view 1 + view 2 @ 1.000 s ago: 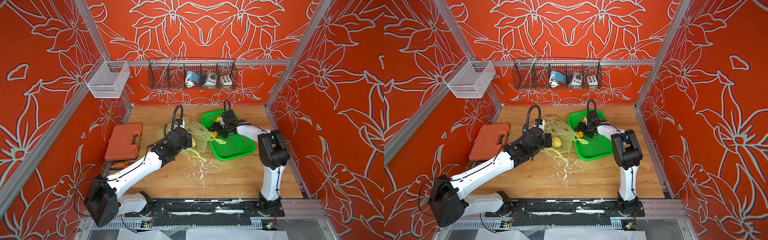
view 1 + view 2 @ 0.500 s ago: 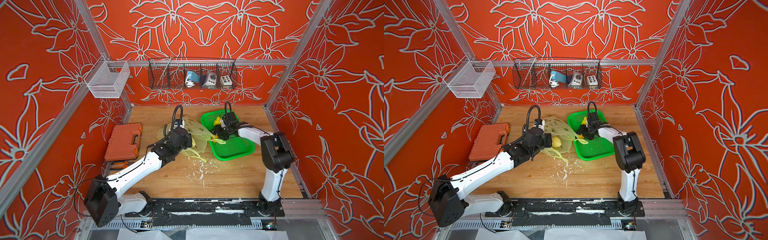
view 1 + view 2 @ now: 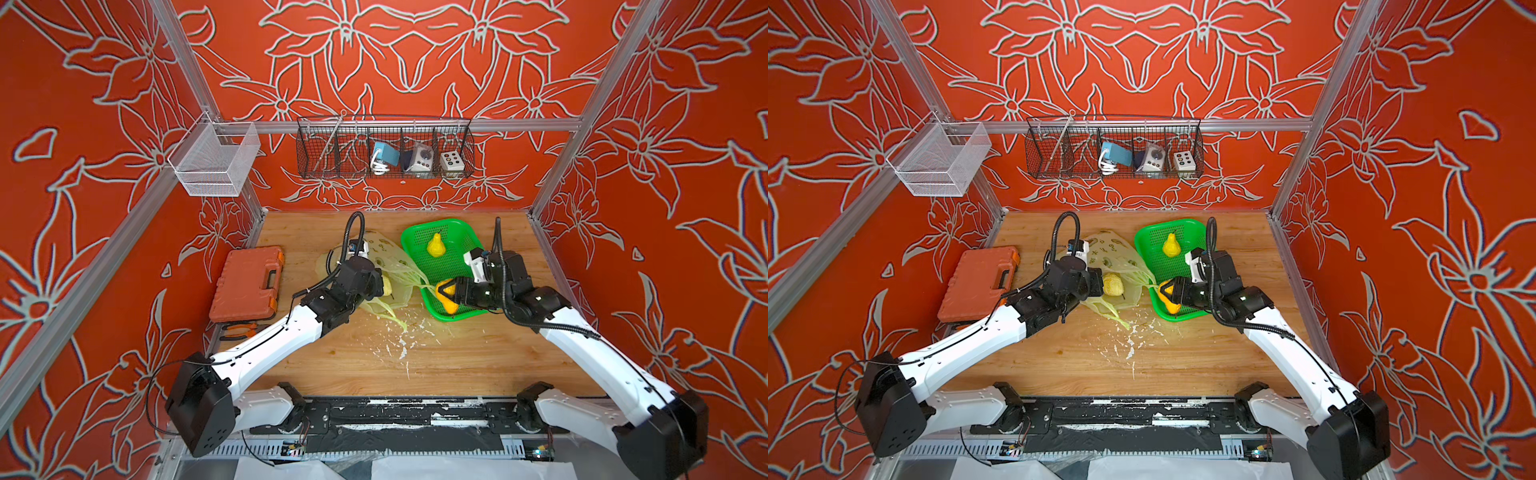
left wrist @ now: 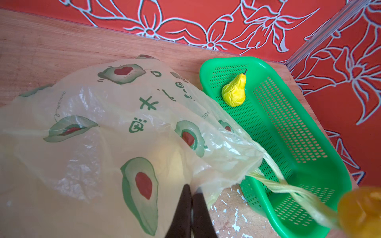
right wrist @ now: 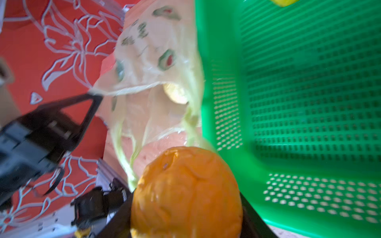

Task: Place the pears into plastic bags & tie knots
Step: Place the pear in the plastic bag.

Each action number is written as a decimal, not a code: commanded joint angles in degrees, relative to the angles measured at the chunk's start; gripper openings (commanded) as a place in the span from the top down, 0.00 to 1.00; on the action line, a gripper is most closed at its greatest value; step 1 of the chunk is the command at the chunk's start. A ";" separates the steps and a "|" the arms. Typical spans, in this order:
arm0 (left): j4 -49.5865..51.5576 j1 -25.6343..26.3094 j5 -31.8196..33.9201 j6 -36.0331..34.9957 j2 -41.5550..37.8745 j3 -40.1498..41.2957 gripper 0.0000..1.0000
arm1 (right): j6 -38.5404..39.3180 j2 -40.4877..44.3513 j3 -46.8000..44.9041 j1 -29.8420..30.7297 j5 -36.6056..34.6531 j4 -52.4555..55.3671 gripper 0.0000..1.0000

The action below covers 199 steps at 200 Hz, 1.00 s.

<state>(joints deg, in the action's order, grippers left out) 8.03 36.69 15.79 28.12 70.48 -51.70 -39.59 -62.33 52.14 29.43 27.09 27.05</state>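
Observation:
The translucent plastic bag printed with avocados lies on the wooden table left of the green basket. My left gripper is shut on the bag's rim and holds its mouth up. A pale pear lies inside the bag. My right gripper is shut on the orange-yellow pear, held over the basket's near left corner, close to the bag's mouth. A bright yellow pear rests at the basket's far end. One bag handle trails into the basket.
An orange tool case lies at the table's left edge, with pliers in front of it. White flecks dot the wood before the bag. A black wire rack and a white mesh basket hang on the walls.
My right gripper has closed on the orange-yellow pear and drawn it toward the basket's near left corner, by the bag. The left gripper has stayed put on the bag.

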 commanded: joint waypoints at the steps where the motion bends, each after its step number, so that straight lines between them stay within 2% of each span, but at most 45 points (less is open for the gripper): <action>1: -0.86 -0.39 0.30 -0.15 -1.26 0.72 1.00 | -1.15 -3.68 1.94 4.05 -0.01 -1.10 0.62; 40: -0.78 -0.39 -0.06 -0.18 -1.21 0.28 1.00 | -1.74 -13.18 6.66 6.95 -0.28 -7.34 0.62; 112: -1.00 -0.39 -0.77 -0.17 -0.55 0.02 1.00 | -1.13 -36.51 22.46 10.31 -0.98 -13.12 0.58; 121: -0.96 -0.39 -0.84 -0.05 -0.38 0.02 1.00 | -1.29 -39.17 25.07 10.81 -0.38 -13.21 0.54; 138: -1.00 -0.39 -0.85 0.04 -0.26 0.02 1.00 | -0.98 -42.80 29.14 11.52 1.21 -12.63 0.32; 149: -1.00 -0.34 -0.88 0.08 -0.17 -0.06 1.00 | -0.23 -43.80 30.75 11.53 2.26 -11.54 0.25; 163: -1.00 -0.39 -0.92 0.07 -0.08 0.01 1.00 | 1.37 -42.80 30.85 11.39 2.35 -10.05 0.21; 199: -1.68 -0.37 -1.09 0.55 0.45 0.37 1.00 | 1.81 -36.17 27.12 9.86 3.92 -7.87 0.20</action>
<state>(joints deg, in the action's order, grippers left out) 7.97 36.69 15.09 28.14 70.52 -51.57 -38.87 -104.44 80.84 40.51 29.32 16.91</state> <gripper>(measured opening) 0.047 0.803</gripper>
